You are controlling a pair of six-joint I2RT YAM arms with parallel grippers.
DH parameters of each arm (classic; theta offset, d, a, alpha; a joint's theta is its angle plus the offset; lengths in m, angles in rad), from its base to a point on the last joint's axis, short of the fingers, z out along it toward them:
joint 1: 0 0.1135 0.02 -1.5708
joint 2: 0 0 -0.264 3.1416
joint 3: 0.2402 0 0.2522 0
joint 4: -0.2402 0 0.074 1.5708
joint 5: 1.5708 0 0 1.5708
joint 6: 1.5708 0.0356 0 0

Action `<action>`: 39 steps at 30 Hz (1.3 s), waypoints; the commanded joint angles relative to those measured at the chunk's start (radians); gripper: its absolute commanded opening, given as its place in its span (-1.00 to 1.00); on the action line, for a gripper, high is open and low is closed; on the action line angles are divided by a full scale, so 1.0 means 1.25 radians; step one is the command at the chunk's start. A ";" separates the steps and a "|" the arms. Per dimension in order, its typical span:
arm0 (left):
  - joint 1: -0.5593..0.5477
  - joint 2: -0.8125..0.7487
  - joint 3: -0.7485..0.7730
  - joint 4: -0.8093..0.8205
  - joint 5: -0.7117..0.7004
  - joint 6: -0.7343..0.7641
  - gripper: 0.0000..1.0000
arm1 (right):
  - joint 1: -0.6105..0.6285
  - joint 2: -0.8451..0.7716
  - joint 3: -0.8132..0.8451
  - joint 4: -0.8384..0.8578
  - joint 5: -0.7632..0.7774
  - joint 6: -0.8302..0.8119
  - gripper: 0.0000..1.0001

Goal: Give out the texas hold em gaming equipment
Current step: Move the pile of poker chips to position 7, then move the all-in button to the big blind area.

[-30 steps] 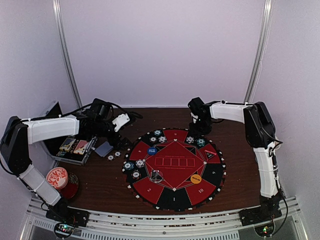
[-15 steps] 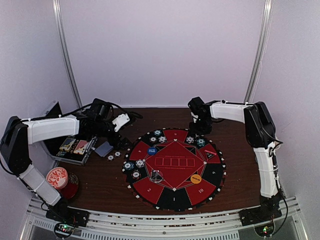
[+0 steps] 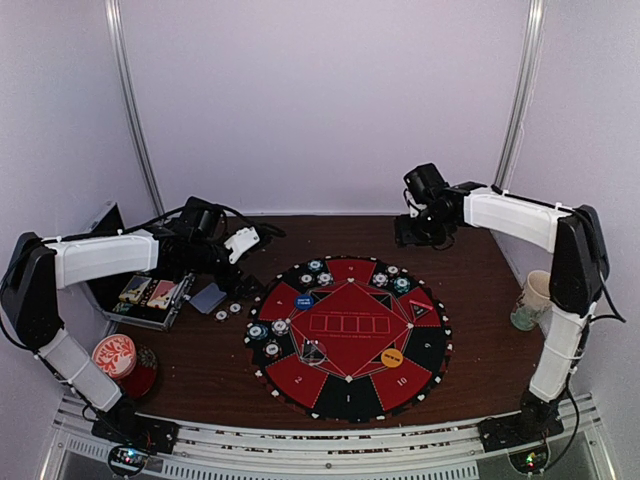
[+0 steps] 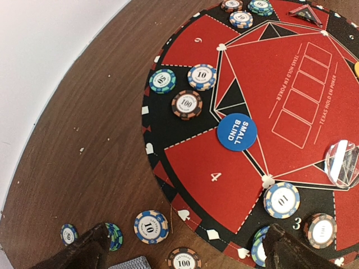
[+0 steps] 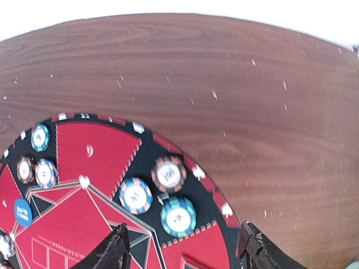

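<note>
Both pincers stand wide apart and empty. My right pincer (image 5: 182,252) hangs above three chips (image 5: 168,174) huddled on the mat (image 5: 95,151), toward the far edge of the counter (image 5: 224,67). Coming down carelessly would scatter them. My left pincer (image 4: 185,238) hovers over loose chips (image 4: 151,226) on bare counter just left of the mat. Flat chips may skid away, or a finger may snag the mat's rim.

You're looking down past the right claw (image 5: 182,235), its fingers (image 5: 112,252) parted above the mat (image 5: 95,151) — three chips (image 5: 168,174) cluster just beyond them on a black wedge. Bare brown desk (image 5: 224,84) fills the upper half.
</note>
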 commanded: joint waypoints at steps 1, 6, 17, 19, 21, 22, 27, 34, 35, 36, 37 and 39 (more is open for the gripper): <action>0.006 -0.005 -0.005 0.031 0.013 -0.002 0.96 | 0.014 -0.080 -0.164 0.086 0.024 0.044 0.33; 0.006 -0.007 -0.006 0.031 0.015 -0.003 0.96 | 0.032 -0.152 -0.329 0.165 0.036 0.077 0.34; 0.005 -0.008 -0.009 0.031 0.017 -0.002 0.96 | 0.059 -0.098 -0.417 0.237 0.023 0.079 0.33; 0.005 -0.007 -0.009 0.032 0.017 -0.002 0.96 | 0.061 -0.087 -0.414 0.242 0.021 0.077 0.33; 0.005 -0.005 -0.009 0.033 0.019 -0.002 0.96 | 0.063 -0.077 -0.411 0.243 0.021 0.076 0.33; 0.005 -0.004 -0.008 0.032 0.020 -0.002 0.96 | 0.063 -0.074 -0.411 0.244 0.021 0.075 0.33; 0.005 -0.005 -0.008 0.031 0.023 -0.002 0.96 | 0.065 -0.059 -0.416 0.245 0.010 0.074 0.29; 0.005 -0.005 -0.009 0.031 0.027 -0.002 0.96 | 0.067 -0.057 -0.458 0.249 -0.005 0.074 0.16; 0.006 -0.005 -0.008 0.031 0.029 -0.002 0.96 | 0.067 -0.060 -0.464 0.249 -0.005 0.075 0.14; 0.006 -0.006 -0.009 0.031 0.030 -0.002 0.96 | 0.067 -0.063 -0.470 0.250 -0.006 0.075 0.11; 0.005 -0.005 -0.008 0.031 0.031 -0.002 0.96 | 0.067 -0.065 -0.475 0.252 -0.007 0.076 0.08; 0.005 -0.005 -0.009 0.031 0.031 -0.002 0.95 | 0.067 -0.066 -0.483 0.250 -0.009 0.077 0.02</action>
